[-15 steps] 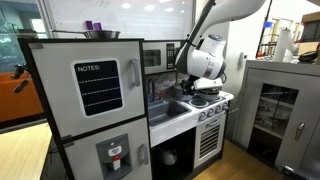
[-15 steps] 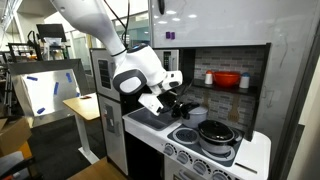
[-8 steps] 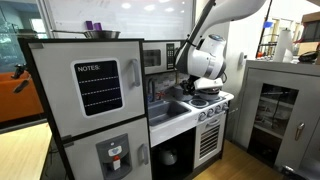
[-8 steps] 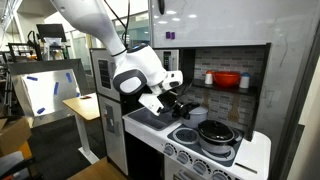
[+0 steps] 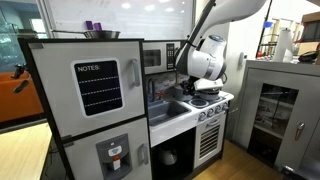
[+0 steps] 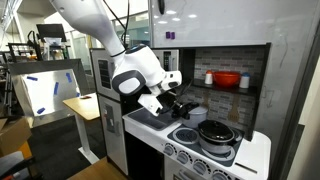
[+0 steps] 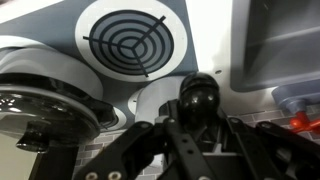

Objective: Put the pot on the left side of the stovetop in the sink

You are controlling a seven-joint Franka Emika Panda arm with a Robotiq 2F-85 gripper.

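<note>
The small silver pot stands on a back burner of the toy stovetop, on the side next to the sink. In the wrist view a black handle sticks out from its side. My gripper is beside the pot with a finger against each side of the handle, shut on it. The pot rests on the stove. The gripper also shows in both exterior views. The sink shows as a grey basin in the wrist view and in an exterior view.
A larger silver-grey pot with a black lid sits on the front burner close by. A free burner with a spiral lies beside it. A red bowl stands on the shelf behind. The toy fridge is beside the sink.
</note>
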